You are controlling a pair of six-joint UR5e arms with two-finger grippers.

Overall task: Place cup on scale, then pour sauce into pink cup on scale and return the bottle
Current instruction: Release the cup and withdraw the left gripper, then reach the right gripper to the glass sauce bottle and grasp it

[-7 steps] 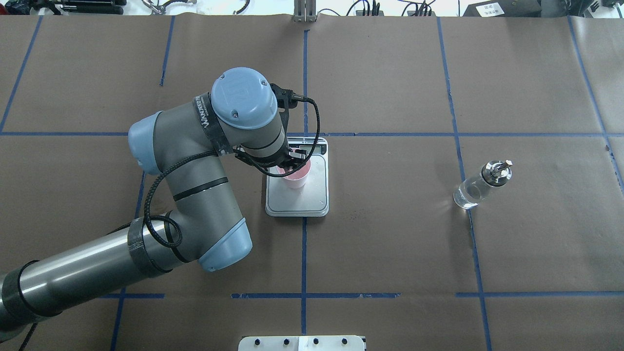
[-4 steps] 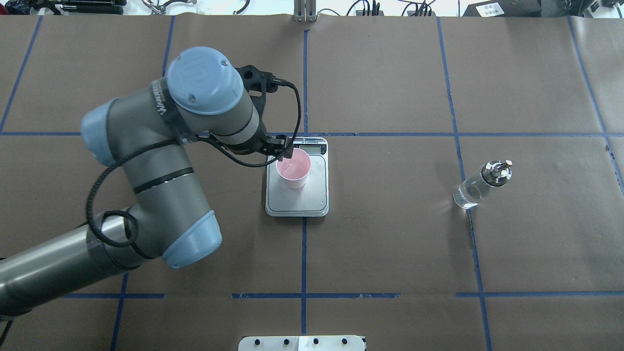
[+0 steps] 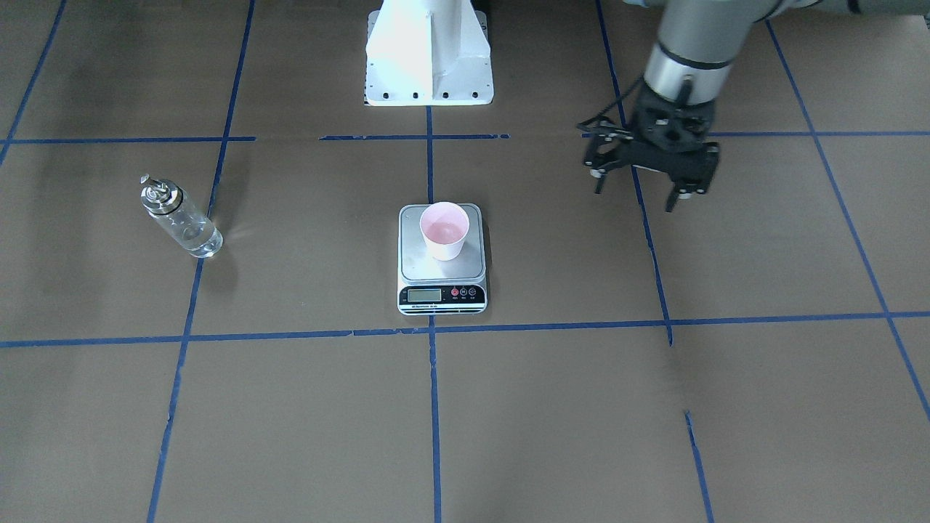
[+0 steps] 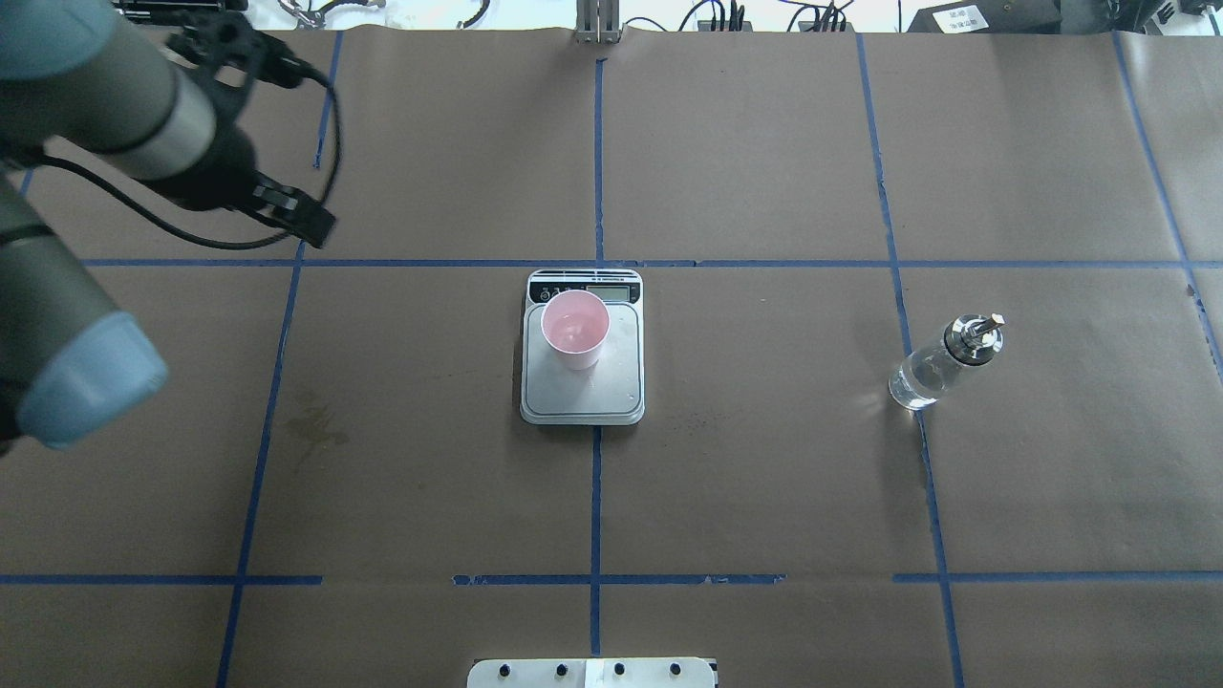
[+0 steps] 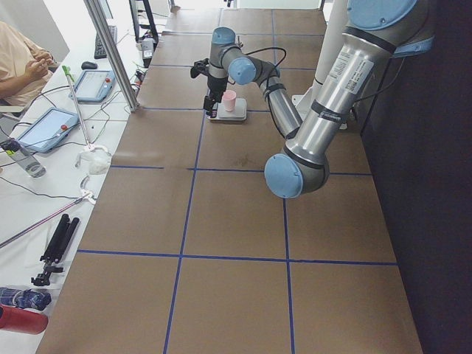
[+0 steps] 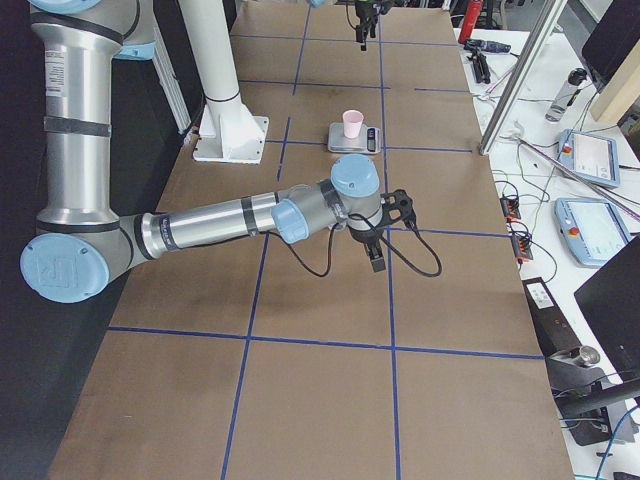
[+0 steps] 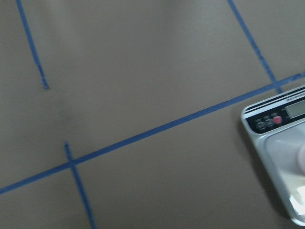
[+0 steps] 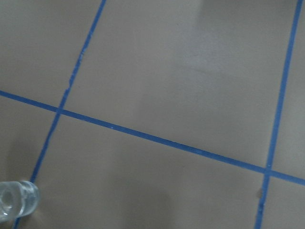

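Clear bottle (image 8: 14,200) at blue tape line (image 8: 47,148)

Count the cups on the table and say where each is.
1. The cup stands upright on the scale, near its display end. No other shows.

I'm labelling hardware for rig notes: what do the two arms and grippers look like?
Both are grey tubes with pale blue joint caps. A black cable loops along the left arm to the black left gripper; the right arm and right gripper match.
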